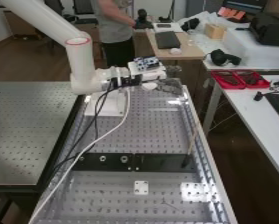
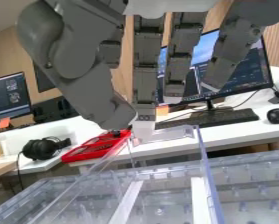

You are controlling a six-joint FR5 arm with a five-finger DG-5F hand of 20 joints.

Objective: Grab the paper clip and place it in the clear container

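Clear straight-walled container (image 2: 207, 172) — smooth, glossy plastic. Long grey perforated bench top (image 1: 151, 134) — shiny metal. Thick white tubular arm (image 1: 81, 54): smooth, satin.

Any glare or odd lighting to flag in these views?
High view: bright glare patches on the perforated metal bench, one near its right edge. Wrist view: a lit monitor glows behind the hand; white streaks in the clear container may be reflections.
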